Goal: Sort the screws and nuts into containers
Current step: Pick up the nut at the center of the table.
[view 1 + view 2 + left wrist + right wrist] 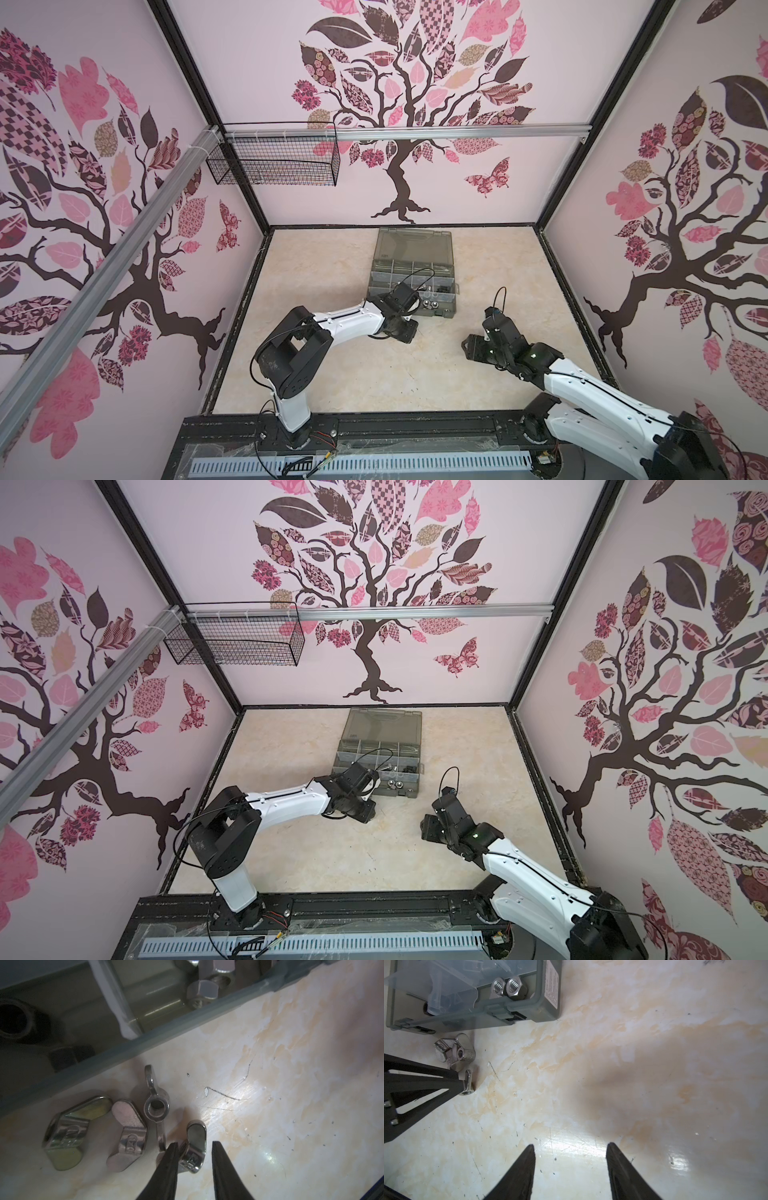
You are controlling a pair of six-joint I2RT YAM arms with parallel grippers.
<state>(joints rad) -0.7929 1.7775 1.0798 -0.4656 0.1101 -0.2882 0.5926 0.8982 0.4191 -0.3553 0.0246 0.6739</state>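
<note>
My left claw (195,1143) sits open astride one wing nut (193,1155) on the surface (291,1084), near the case (145,1043). I'd centre before closing, so the neighbouring nut (156,1109) isn't nudged. The right claw (571,1145) hangs open, empty.

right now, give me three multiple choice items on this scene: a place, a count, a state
1. Where do the silver metal wing nuts lie?
A. on the cream marbled tabletop beside the smoky grey plastic organizer case
B. inside a compartment
C. on its lid
2. How many wing nuts lie there?
A. two
B. four
C. six
3. The right tool is:
A. shut on a bolt
B. shut, empty
C. open, empty
1 A: they lie outside the case wall. 2 B: four show. 3 C: bare table shows between its tips.
</note>
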